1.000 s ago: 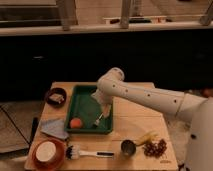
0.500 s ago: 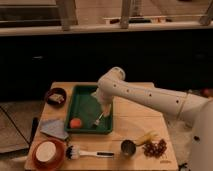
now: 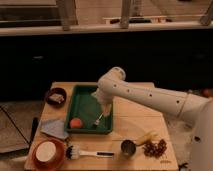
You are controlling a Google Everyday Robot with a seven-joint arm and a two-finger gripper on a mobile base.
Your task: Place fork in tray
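From my seat the white arm's two-finger gripper hangs low over the large dark green rectangular tray with the raised rim, toward the tray's 4 o'clock side on the pale wooden table. The small slim silvery fork sits inside the tray's rim, just beside the gripper at about its 7 o'clock. Its long axis runs roughly from 1 o'clock to 7 o'clock, with the upper end pointing up at the claw. The claw is open, not clamped on that upper end, but I cannot tell whether the fork's low end touches the tray floor. A small round orange-red ball lies at the fork's 9 o'clock, near but apart. I judge any retreat should go straight up, away from that axis.
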